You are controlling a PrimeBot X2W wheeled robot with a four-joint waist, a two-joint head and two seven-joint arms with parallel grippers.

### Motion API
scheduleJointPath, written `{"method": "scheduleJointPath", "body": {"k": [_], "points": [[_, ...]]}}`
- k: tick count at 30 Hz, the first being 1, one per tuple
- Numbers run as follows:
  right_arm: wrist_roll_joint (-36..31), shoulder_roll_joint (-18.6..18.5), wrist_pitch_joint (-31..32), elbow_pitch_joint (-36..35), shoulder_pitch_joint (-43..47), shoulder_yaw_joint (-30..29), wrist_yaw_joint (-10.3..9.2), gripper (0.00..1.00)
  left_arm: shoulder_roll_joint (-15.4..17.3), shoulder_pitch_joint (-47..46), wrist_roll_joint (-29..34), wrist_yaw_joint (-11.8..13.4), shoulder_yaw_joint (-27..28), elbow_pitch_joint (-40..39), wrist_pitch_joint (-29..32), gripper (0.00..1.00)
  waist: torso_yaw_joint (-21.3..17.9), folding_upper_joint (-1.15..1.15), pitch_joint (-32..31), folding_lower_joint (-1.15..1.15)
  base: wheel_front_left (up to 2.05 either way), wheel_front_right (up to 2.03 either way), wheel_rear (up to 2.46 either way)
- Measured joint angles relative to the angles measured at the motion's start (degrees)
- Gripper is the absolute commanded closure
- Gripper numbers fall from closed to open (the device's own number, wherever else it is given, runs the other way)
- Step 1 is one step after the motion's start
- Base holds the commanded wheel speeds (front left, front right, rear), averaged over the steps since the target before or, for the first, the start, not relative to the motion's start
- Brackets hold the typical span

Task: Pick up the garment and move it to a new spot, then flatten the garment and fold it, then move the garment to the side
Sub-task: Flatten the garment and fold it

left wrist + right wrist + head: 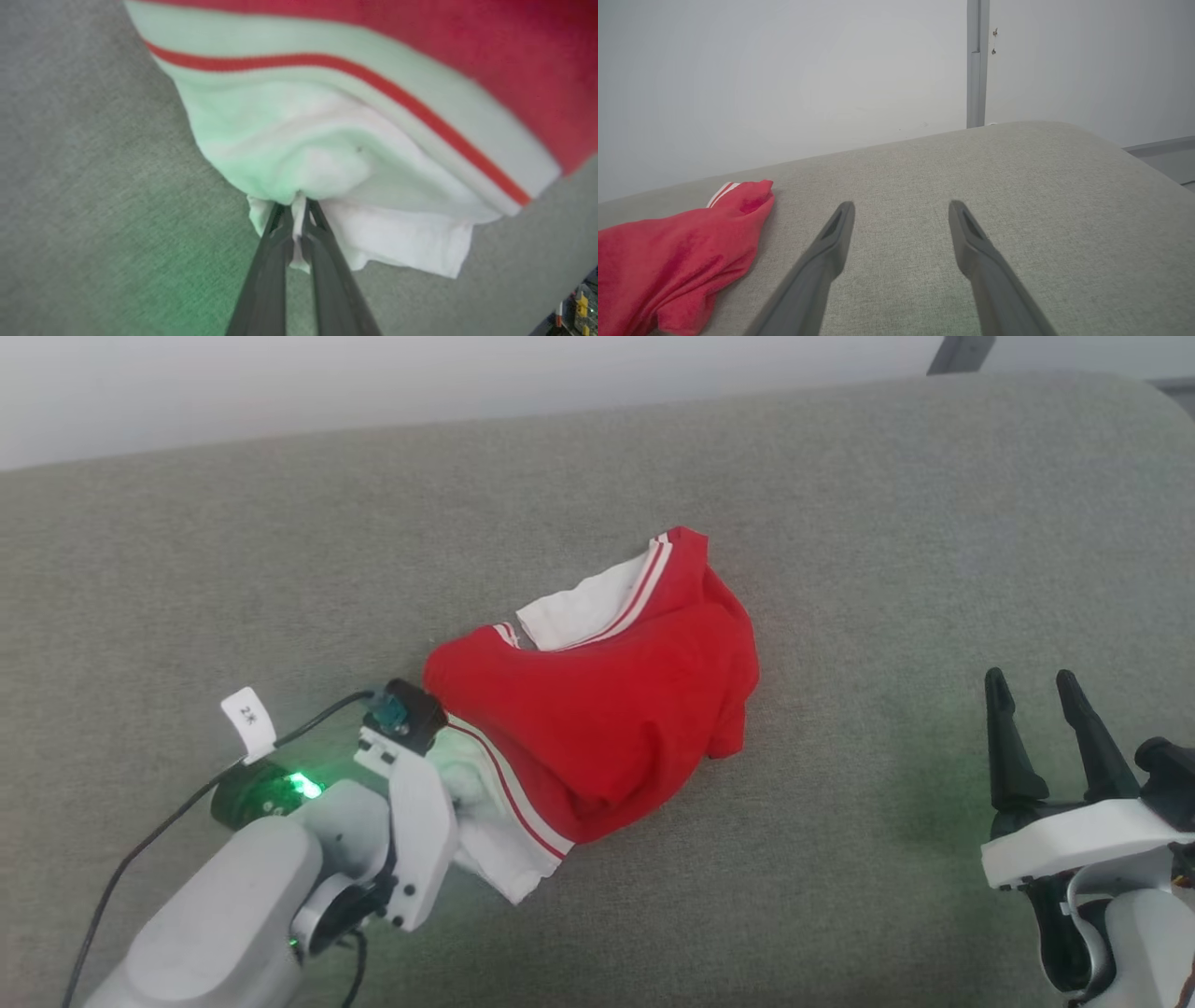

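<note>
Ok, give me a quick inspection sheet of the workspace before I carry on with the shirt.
Surface: grey-green upholstery, flat, no stains seen.
Job's things: garment, red with striped trim, crumpled in a heap; not flattened or folded.
Clutter: nothing seen.
Grippers: left gripper shut on a fold of the white sleeve at the garment's near edge; right gripper open, holding nothing, apart from the garment.
Cables: black cable with a white tag trails from the left wrist, clear of the garment.
Surroundings: pale wall behind, with a grey post.
</note>
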Motion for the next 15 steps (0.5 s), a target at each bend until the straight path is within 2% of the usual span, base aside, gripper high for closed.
{"method": "scheduleJointPath", "body": {"k": [2,12,15], "points": [[-0.14,-0.09,-0.01,0.01,0.13,-0.22,0.0,0.0,1.37,0.85,-0.01,0.21,0.64,-1.11,-0.4,1.0,0.53,0.0,-0.58,0.0,0.0,0.0,0.0],[-0.75,-0.33,-0.01,-0.21,1.35,-1.36,0.0,0.0,12.4,5.3,0.0,7.14,10.49,-5.72,-6.43,1.0,3.78,0.0,-3.04,0.0,0.0,0.0,0.0],[-0.75,-0.36,0.0,-0.26,1.38,-1.35,0.0,0.0,13.83,5.97,-0.07,8.34,12.3,-5.77,-7.54,1.0,4.33,0.0,-3.29,0.0,0.0,0.0,0.0]]}}
